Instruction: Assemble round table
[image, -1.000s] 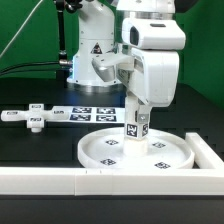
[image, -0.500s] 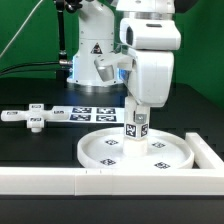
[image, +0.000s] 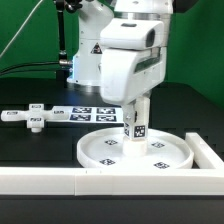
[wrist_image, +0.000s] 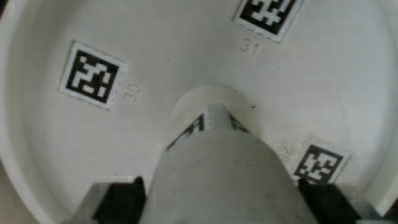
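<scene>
— So, what is the gripper (image: 136, 104) doing, from where you stand?

— Pinching the post (image: 137, 125). It comes down on the post from straight above. In the wrist view the two dark fingers (wrist_image: 121, 200) sit tight against either side of the white cylinder, and I see no gap.

— Is the post upright?

— Yes, upright, with its lower end on the round disc (image: 95, 150), roughly at the middle. It has black-and-white tags on its side, just under the hand.

— Is it seated in the disc, or only resting on it?

— I can't tell. In the wrist view the post's own body hides the joint.

— And where is the disc?

— Flat on the black table (image: 30, 150), rim up, tucked into the corner of the white border wall (image: 60, 181). That wall runs along the near edge and turns back on the exterior view's right. The disc's inner face carries small square tags (wrist_image: 93, 72), and the wrist view shows three of them around the foot of the post.

— What about the third part?

— The cross-shaped foot piece (image: 35, 118) lies flat on the table at the exterior view's left, well apart from the disc. Just beside it, behind the disc, the marker board (image: 92, 114) lies flat in front of the arm's base.
</scene>
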